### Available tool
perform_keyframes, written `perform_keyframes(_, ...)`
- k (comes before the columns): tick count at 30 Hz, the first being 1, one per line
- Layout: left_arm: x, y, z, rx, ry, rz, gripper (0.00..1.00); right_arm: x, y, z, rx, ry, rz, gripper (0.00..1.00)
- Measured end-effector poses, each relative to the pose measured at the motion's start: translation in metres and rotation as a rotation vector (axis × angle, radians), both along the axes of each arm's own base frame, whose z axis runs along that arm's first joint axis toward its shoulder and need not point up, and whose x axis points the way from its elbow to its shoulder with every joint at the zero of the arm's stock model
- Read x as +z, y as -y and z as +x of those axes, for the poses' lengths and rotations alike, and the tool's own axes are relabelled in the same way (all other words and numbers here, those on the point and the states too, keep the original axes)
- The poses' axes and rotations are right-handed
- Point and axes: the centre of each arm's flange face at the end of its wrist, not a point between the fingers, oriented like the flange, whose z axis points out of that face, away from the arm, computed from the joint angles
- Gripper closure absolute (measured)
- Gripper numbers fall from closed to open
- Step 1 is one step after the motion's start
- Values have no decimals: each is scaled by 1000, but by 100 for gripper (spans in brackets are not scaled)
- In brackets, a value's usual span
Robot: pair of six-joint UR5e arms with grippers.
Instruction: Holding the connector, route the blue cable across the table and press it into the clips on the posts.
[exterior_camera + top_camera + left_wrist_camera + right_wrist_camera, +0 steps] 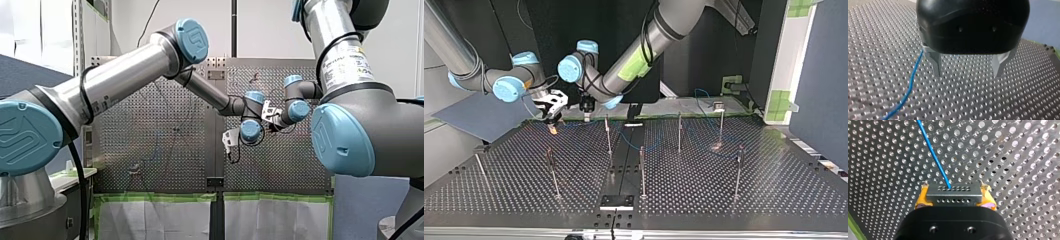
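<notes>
Right gripper clenched on the connector, left gripper released beside the cable

My right gripper [955, 199] grasps the grey connector [953, 191] between its yellow pads [921, 201], over the perforated table [1023, 157]; the blue cable [934, 155] leaves the connector's face and runs straight ahead across the holes. My left gripper [968, 71] is released, its metal fingers [936, 62] spread with only bare table between them, and the cable passes just beside one finger, outside the gap. In the top view both grippers hang close together at the table's far left, and the thin posts [608, 135] stand across the table, nearer and to the right of them. Whether the cable sits in any clip I cannot tell
</notes>
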Motion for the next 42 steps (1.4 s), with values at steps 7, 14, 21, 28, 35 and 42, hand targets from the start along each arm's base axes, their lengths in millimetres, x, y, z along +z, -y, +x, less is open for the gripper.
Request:
perform_keyframes(7, -3, -1, 1, 17, -7, 11, 0, 0, 0, 0, 1, 0, 0, 100)
perform_keyframes(14, -9, 1, -16, 26, -32, 39, 0, 0, 0, 0, 0, 1, -1, 100)
perform_keyframes(21, -21, -2, -39, 35, -65, 59, 0, 0, 0, 0, -1, 0, -2, 100)
perform_keyframes(28, 8, 6, -35, 48, 1, 27, 0, 0, 1, 0, 0, -1, -3, 100)
perform_keyframes(35, 22, 8, -25, 82, 38, 0, 0, 0, 1, 0, 0, -1, -4, 100)
perform_keyframes(42, 24, 2, -14, 116, 59, -7, 0, 0, 0, 1, 2, -2, -5, 100)
